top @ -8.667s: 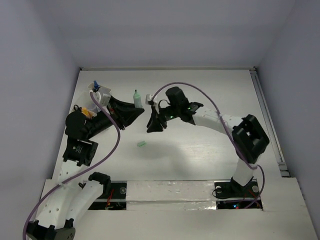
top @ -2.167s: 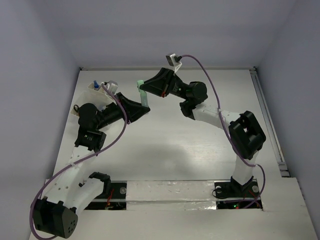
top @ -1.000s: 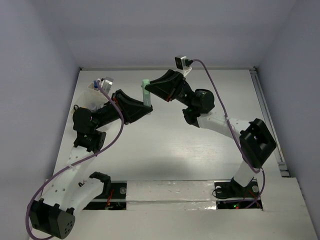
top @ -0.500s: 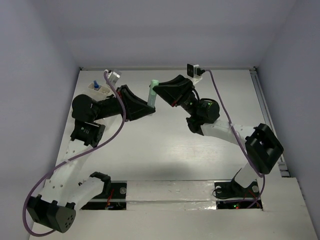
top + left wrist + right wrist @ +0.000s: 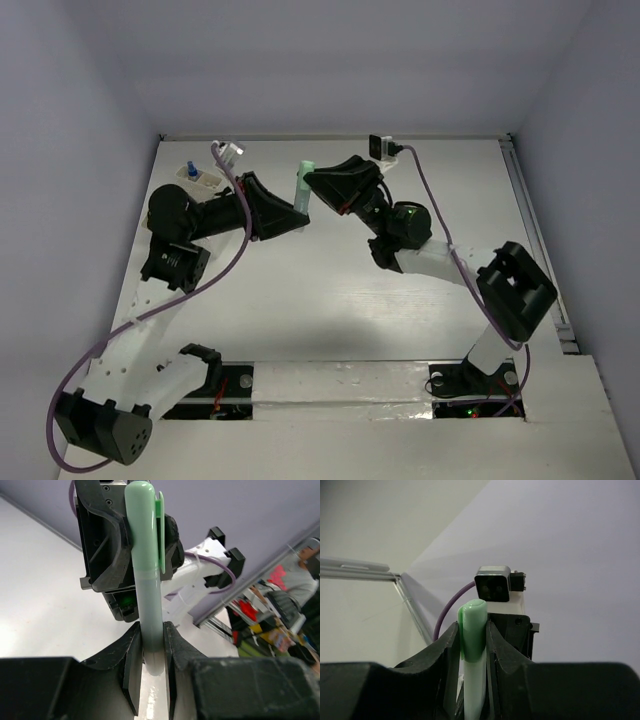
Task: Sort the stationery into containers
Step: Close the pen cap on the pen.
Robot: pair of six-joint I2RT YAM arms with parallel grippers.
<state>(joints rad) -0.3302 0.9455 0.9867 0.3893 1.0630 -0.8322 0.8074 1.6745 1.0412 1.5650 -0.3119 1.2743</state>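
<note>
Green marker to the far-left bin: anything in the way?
No loose item lies between the green marker and the bin. But the left gripper and right gripper both clamp the marker, and in the top view the left gripper's own body sits between marker and bin.

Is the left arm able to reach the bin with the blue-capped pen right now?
Probably not yet: its jaws and the right arm's are both shut on the green marker. The bin itself lies close beside that arm.
</note>
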